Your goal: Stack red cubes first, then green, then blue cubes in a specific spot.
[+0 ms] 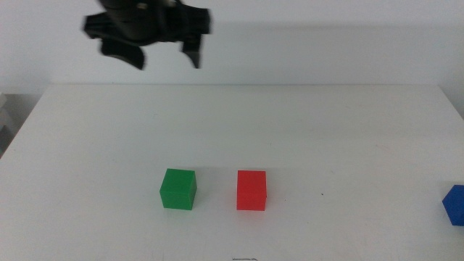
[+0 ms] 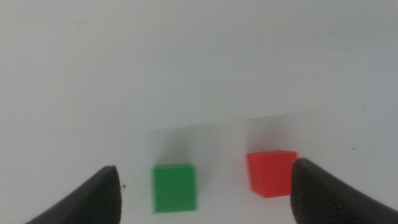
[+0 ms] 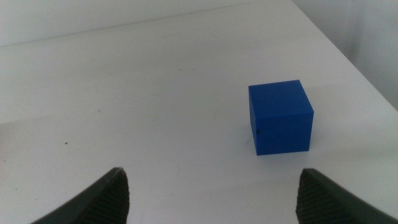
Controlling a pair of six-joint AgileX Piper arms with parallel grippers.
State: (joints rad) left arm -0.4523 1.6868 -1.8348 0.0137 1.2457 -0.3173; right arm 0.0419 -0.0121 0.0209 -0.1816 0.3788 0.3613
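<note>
Green cube [image 1: 178, 189], red cube [image 1: 251, 191], deep-blue cube [image 3: 280, 117], plain white table [image 1: 290, 130]

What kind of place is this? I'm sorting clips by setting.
Probably a robot lab test bench: a bare white table against a plain wall, three coloured cubes, red, green, blue, and the left tool hanging open above.

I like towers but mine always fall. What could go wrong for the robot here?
1. The green cube sits close beside the red cube, so the left claw, open and high above the table, might bump one while grabbing the other.
2. The blue cube rests near the table's right edge; a nudge from the open right claw could push it off.
</note>
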